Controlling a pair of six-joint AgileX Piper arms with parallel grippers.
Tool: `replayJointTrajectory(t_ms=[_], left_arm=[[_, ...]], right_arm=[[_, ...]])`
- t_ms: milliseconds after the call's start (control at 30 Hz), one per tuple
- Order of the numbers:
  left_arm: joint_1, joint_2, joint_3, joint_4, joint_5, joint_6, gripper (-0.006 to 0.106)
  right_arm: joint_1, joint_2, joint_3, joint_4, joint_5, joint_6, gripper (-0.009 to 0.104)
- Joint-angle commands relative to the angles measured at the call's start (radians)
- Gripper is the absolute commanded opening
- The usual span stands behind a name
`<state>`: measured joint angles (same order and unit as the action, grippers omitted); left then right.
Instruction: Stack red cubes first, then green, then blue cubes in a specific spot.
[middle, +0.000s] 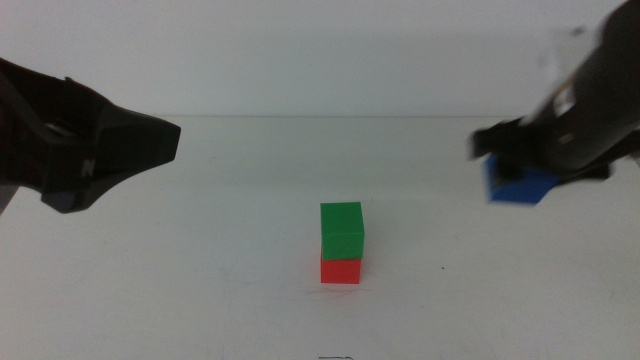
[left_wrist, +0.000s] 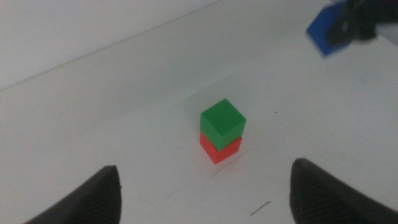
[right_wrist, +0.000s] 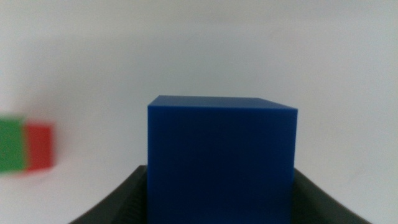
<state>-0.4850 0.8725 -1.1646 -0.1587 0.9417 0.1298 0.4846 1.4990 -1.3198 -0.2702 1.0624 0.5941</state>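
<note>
The green cube (middle: 342, 230) sits on the red cube (middle: 341, 270) in the middle of the white tabletop (middle: 200, 290). My right gripper (middle: 508, 162) is shut on the blue cube (middle: 520, 187) and holds it in the air, to the right of the stack and well above the table. In the right wrist view the blue cube (right_wrist: 221, 162) fills the space between the jaws, with the green cube (right_wrist: 11, 146) and red cube (right_wrist: 38, 146) off to one side. My left gripper (middle: 165, 140) hangs open and empty at the left; its view shows the stack (left_wrist: 222, 124).
The pale back wall meets the table behind the stack. The left wrist view shows the right gripper (left_wrist: 354, 22) with the blue cube (left_wrist: 322, 32) beyond the stack. A small dark mark (left_wrist: 260, 209) lies on the table.
</note>
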Motion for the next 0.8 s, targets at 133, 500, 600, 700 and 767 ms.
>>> replayJointTrajectory(t_ms=[133, 500, 600, 700, 767], left_arm=[[-0.001, 0.0, -0.029, -0.015, -0.07, -0.005, 0.091], [-0.001, 0.0, -0.029, -0.015, -0.07, -0.005, 0.091], [-0.001, 0.0, -0.029, -0.015, -0.07, -0.005, 0.091], [-0.001, 0.0, -0.029, -0.015, -0.07, -0.005, 0.091], [-0.001, 0.0, -0.029, -0.015, -0.07, -0.005, 0.091]], right_arm=[[0.198, 0.01, -0.08, -0.04, 0.068, 0.182, -0.001], [0.291, 0.299, -0.488, 0.004, 0.238, 0.14, -0.001], [0.299, 0.37, -0.579, 0.034, 0.238, 0.11, -0.001], [0.299, 0.405, -0.61, 0.055, 0.238, 0.089, -0.001], [0.299, 0.418, -0.611, 0.056, 0.238, 0.089, -0.001]])
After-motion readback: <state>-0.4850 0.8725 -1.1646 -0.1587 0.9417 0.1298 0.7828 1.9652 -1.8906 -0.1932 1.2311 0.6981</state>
